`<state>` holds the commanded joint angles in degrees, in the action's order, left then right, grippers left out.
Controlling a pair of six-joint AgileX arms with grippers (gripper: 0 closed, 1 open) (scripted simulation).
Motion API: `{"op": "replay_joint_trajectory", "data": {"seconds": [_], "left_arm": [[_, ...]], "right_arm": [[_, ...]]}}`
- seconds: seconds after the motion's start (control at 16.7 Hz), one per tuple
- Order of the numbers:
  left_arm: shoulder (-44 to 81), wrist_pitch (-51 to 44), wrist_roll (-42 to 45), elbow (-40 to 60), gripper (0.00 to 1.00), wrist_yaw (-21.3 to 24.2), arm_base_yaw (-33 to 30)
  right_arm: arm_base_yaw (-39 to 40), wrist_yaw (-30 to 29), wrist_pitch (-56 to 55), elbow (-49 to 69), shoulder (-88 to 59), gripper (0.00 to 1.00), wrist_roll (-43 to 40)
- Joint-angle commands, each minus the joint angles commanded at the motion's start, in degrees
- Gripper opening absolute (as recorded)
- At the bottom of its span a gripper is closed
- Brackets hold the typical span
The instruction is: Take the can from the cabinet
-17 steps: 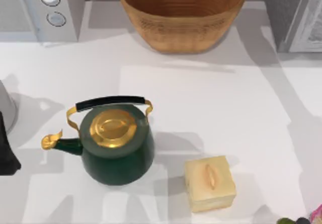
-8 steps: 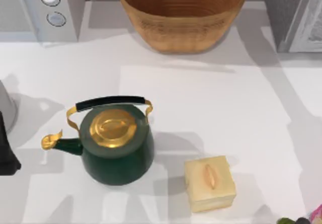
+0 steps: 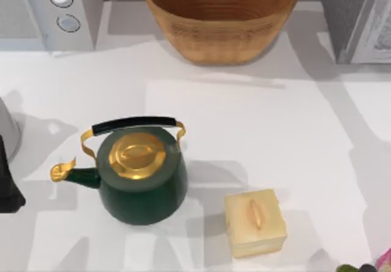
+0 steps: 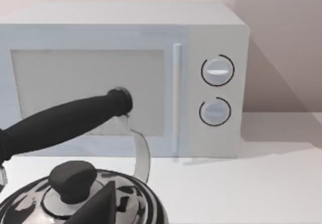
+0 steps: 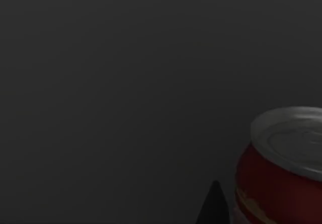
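Observation:
The can has a red side and a pale silvery round top, and it stands inside a dark space in the right wrist view. A dark tip of my right gripper rises just beside the can, apart from it. The grey cabinet stands at the table's back right corner in the top view. My left arm is parked at the table's left edge, and a dark tip of its gripper shows in the left wrist view.
A green kettle with a gold lid stands left of centre, with a cream cube-shaped block to its right. A woven basket sits at the back middle. A white microwave is at the back left. A patterned kettle sits under the left wrist.

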<state>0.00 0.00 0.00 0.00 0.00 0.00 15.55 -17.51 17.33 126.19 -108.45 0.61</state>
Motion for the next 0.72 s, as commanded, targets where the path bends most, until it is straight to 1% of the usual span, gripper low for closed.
{"op": "replay_joint_trajectory", "data": {"seconds": [0.3,0.72], "left_arm": [[0.00,0.00,0.00,0.00,1.00,0.00,0.00],[0.00,0.00,0.00,0.00,1.00,0.00,0.00]], "right_arm": [[1.23,-1.02,1.12,-1.06,2.30,0.00,0.08],[9.63,-9.22,10.68,-9.54,20.47,0.00,0.05]]}}
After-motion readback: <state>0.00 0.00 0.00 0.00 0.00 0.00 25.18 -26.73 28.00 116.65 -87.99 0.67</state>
